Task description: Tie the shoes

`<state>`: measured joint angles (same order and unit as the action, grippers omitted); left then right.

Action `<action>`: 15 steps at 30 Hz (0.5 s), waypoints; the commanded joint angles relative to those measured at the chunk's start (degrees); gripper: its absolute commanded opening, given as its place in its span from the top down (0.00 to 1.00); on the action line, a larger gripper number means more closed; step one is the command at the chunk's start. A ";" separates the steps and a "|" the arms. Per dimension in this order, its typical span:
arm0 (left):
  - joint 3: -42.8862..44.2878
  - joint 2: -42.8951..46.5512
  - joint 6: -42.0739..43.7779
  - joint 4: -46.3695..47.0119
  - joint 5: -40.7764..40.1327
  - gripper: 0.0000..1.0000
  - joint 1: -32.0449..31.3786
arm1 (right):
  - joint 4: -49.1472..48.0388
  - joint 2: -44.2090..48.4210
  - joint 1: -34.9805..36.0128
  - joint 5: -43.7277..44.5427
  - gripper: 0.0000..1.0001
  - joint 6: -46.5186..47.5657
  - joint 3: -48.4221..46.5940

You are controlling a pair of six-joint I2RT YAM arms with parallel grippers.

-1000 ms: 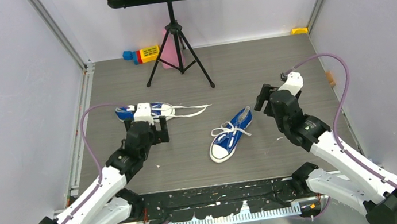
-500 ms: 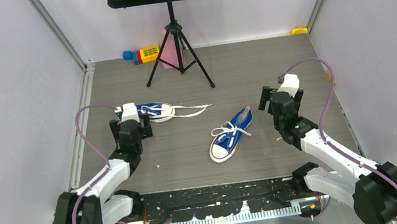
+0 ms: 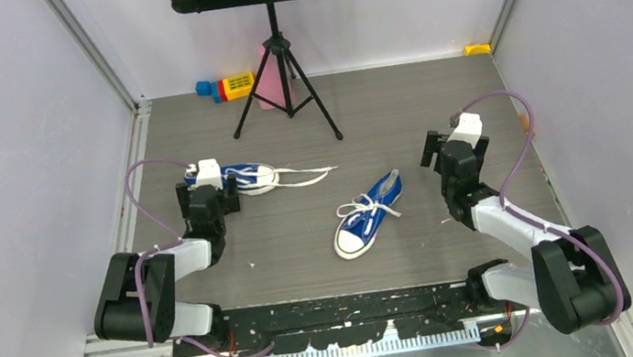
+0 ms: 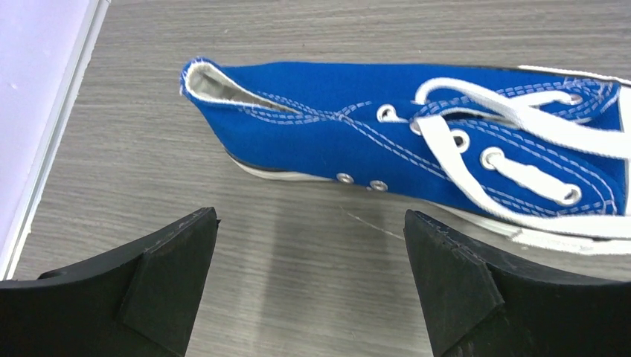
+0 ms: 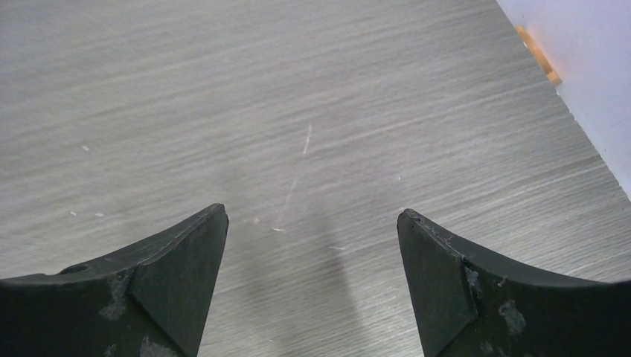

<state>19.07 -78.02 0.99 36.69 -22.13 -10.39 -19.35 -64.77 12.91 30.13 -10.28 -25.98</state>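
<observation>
One blue sneaker (image 3: 246,177) lies on its side at the left, its white laces (image 3: 308,176) trailing right across the floor. The other blue sneaker (image 3: 367,214) stands mid-table, white toe cap toward me, laces tied. My left gripper (image 3: 206,193) is open and empty, just in front of the left shoe's heel. In the left wrist view that shoe (image 4: 387,141) fills the upper part, past the open gripper (image 4: 310,223). My right gripper (image 3: 455,149) is open and empty, to the right of the middle shoe. The right wrist view shows only bare floor between the open gripper (image 5: 312,216).
A black music stand on a tripod (image 3: 280,72) stands at the back centre. Coloured toy blocks (image 3: 227,86) and a pink object (image 3: 268,92) lie by it. A yellow piece (image 3: 478,48) sits in the back right corner. An orange piece (image 5: 537,52) sits by the right wall.
Both arms have lowered their grippers. The left gripper has moved left and down to the left shoe's heel. The right gripper has shifted a little right. The shoes have not moved.
</observation>
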 commanded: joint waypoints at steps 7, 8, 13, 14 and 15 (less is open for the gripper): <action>1.29 0.63 -0.70 6.58 7.54 0.00 5.30 | -27.39 -13.10 -7.91 -8.20 0.13 3.37 6.63; 1.50 0.55 -0.67 6.37 7.80 0.00 5.57 | -28.62 -15.03 -8.34 -8.27 0.15 4.08 6.19; 1.82 0.71 -1.72 5.32 8.44 0.02 5.83 | -39.08 -25.01 -13.67 -15.19 0.16 1.97 7.01; 1.37 1.07 -1.51 5.80 8.57 0.03 5.90 | -33.92 -23.40 -13.81 -15.36 0.16 1.95 5.71; 0.83 1.60 -1.30 6.02 8.47 0.03 5.91 | -33.02 -23.97 -14.04 -15.79 0.17 1.68 4.99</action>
<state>20.53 -78.78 0.03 38.68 -14.81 -5.06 -46.19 -87.96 0.45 18.26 -7.75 -19.64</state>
